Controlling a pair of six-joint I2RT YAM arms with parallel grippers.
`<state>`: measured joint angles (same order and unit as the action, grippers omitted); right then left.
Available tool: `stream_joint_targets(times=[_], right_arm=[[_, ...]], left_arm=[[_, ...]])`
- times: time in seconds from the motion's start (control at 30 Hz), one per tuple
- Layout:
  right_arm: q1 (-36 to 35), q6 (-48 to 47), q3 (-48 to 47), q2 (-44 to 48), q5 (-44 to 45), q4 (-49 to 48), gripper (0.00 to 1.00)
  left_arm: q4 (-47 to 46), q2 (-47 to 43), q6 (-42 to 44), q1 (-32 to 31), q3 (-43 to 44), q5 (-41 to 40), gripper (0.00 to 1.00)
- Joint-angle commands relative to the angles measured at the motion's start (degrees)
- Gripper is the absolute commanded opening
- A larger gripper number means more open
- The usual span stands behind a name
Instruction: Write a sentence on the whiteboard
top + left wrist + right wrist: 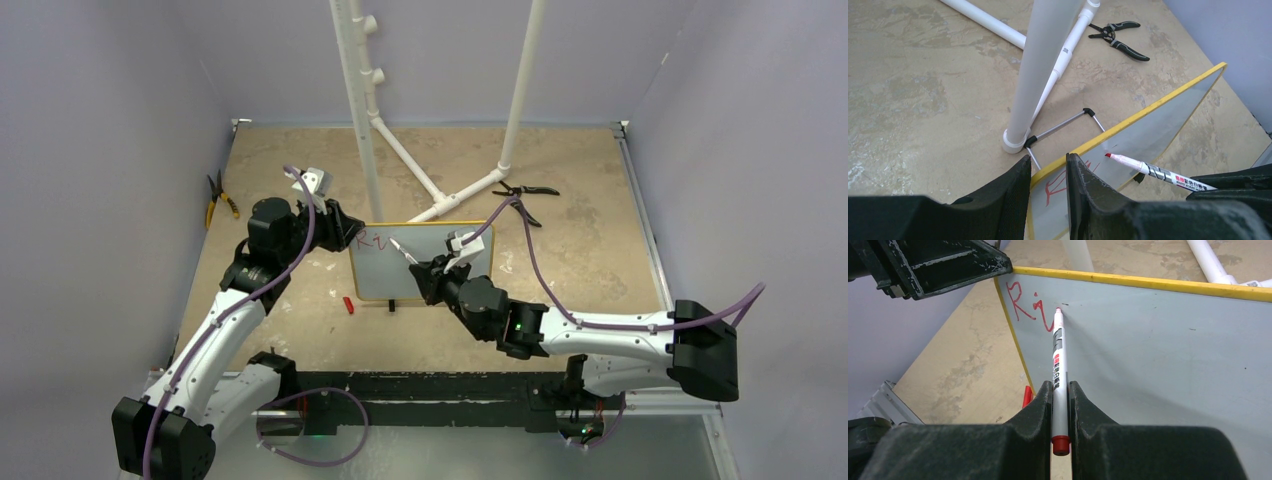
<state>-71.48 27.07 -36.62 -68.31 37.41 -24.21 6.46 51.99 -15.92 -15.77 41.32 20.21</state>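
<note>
The whiteboard [385, 275] with its yellow frame stands upright at the table's middle. It also shows in the left wrist view [1158, 130] and the right wrist view [1158, 350]. The sentence [1023, 302] is red script reading "Ri" at the board's top left corner [375, 240], also seen in the left wrist view [1055, 187]. My left gripper [1048, 159] is shut on the board's top left corner [345, 232]. My right gripper [1060, 385] is shut on a white marker [1058, 352], whose red tip is at the board just right of the "i" [403, 250].
The marker's red cap [348, 304] lies on the table below the board's left corner. A white pipe frame [365, 130] stands just behind the board. Black pliers [525, 195] lie at back right, and yellow-handled pliers [218, 200] at far left. The board's wire stand [1063, 125] props it from behind.
</note>
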Motion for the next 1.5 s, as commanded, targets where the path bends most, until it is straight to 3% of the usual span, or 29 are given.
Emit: stream_joint_targets(times=[0.0, 0.37, 1.1, 1.47], right_arm=[[0.72, 0.95, -0.38, -0.10, 2.78, -0.80, 0.00], [0.73, -1.10, -1.23, -2.50, -0.33, -2.34, 0.00], [0.69, 3.14, 0.43, -0.08, 1.90, 4.69, 0.00], [0.46, 2.08, 0.59, -1.48, -1.40, 0.73, 0.00]], left_arm=[[-0.35, 0.48, -0.56, 0.04, -0.71, 1.37, 0.29], [-0.55, 0.65, -0.59, 0.04, -0.72, 1.53, 0.29], [-0.48, 0.31, -0.62, 0.04, -0.72, 1.77, 0.29], [-0.31, 0.12, -0.60, 0.04, -0.80, 1.53, 0.29]])
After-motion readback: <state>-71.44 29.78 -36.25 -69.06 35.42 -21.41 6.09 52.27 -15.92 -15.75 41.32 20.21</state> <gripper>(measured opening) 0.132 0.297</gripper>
